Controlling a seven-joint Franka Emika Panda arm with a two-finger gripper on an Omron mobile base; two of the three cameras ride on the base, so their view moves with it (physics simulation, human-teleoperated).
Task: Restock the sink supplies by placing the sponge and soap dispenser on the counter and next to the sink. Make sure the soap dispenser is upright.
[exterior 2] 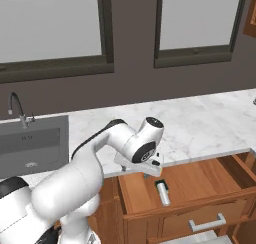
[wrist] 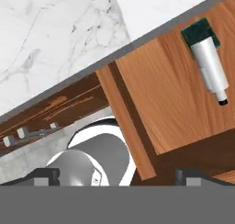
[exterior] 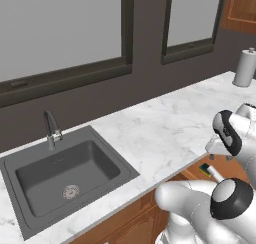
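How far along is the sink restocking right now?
Done: the wooden drawer is open, exposing the supplies. In hand: nothing; the open gripper hangs above the drawer. Left: the pale grey soap dispenser lies on its side against the green-topped sponge inside; both must reach the white marble counter beside the dark grey sink.

No writing, label, brand mark or number can be read anywhere. The soap dispenser (wrist: 209, 64) lying in the open drawer (wrist: 170, 108) ahead of the pincer (wrist: 117, 175) has a plain pale body, the sponge (wrist: 198, 31) touching it is unmarked, and the marble desk (wrist: 59, 39) beyond carries veining alone.
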